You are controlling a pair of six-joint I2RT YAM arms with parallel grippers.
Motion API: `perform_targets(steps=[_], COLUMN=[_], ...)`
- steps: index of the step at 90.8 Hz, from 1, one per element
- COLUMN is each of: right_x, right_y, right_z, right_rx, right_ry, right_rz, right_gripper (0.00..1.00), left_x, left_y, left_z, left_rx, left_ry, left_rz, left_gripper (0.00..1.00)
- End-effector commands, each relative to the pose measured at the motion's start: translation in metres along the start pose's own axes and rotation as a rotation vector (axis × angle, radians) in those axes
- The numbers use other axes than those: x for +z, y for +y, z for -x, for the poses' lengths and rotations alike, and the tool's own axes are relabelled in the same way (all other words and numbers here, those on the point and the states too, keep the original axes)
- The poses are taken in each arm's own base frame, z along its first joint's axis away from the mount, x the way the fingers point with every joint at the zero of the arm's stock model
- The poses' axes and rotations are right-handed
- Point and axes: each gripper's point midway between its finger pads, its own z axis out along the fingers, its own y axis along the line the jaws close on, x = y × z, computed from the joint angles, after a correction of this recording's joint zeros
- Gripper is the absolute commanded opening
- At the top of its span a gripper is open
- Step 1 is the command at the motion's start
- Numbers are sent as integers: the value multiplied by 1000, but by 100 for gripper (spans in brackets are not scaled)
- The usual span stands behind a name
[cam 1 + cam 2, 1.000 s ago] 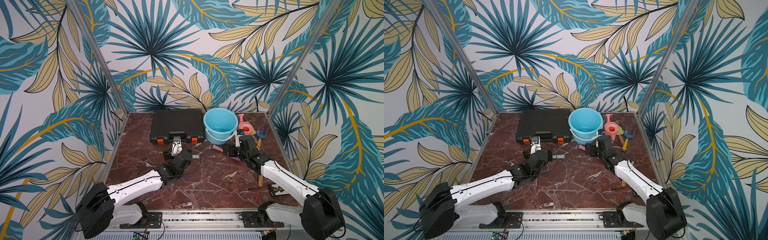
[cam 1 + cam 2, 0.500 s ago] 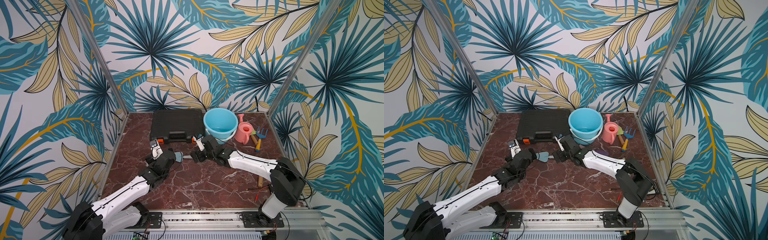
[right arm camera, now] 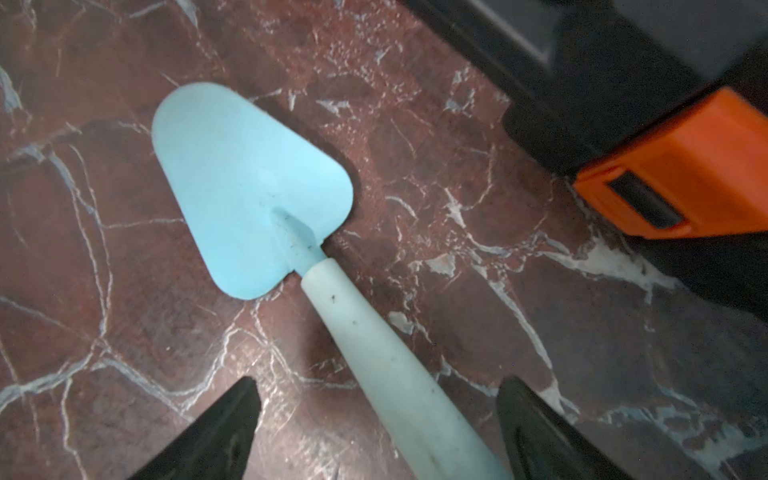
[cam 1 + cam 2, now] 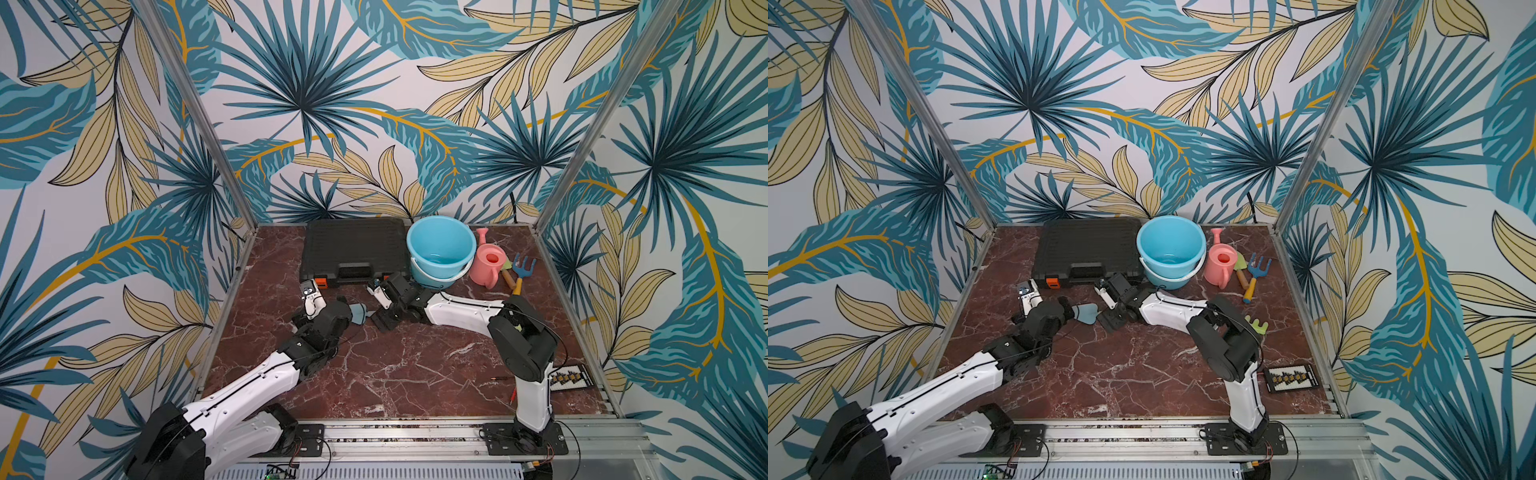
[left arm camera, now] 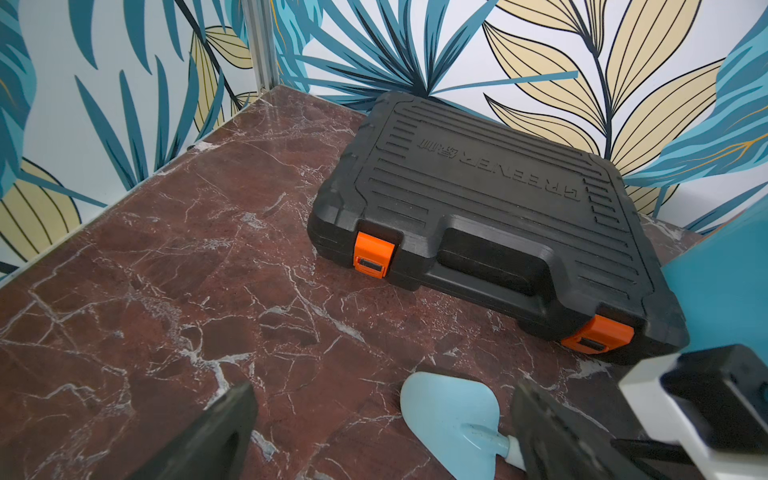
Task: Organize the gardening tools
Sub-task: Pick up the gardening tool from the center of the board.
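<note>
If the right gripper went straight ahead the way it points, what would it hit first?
Likely the trowel: its handle lies between the open jaws of the right gripper; height above it unclear.

Both top views look down from high up at 6 o'clock, far off, and show the whole table (image 4: 395, 374). The left wrist view sits low and faces the black case (image 5: 478, 199) at 12 o'clock. The right wrist view hangs very close over the blue trowel (image 3: 249, 187), facing maybe 9 o'clock. Both wrist views share that trowel.

A robot test booth: leaf-print walls (image 4: 374, 104), aluminium frame (image 4: 200, 112), marble tabletop (image 4: 395, 365).
</note>
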Motion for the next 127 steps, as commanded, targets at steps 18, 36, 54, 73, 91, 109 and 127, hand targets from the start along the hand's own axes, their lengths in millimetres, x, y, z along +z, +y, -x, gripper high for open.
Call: perform_targets(steps=[18, 36, 54, 73, 91, 109, 127], right_x=[7, 8, -12, -60, -102, -122, -140], right_y=[24, 30, 39, 42, 33, 28, 27], right_z=[-45, -42, -27, -7, 10, 14, 17], right_rx=[-74, -62, -41, -1, 34, 44, 50], right_ry=[96, 37, -42, -181, -309, -355, -409], right_rz=[31, 43, 75, 94, 56, 35, 32], right_gripper=[50, 29, 9, 6, 6, 8, 9], left_x=[0, 1, -1, -6, -28, -48, -49], left_y=[-5, -5, -16, -35, -68, -92, -103], left_z=[-1, -3, -4, -3, 3, 18, 19], left_rx=[-32, -42, -50, -27, -165, -202, -269], left_ry=[8, 3, -12, 5, 41, 64, 170], left_rz=[-36, -46, -134, -241, -471, -638, -750], left_gripper=[100, 100, 100, 100, 100, 97, 79])
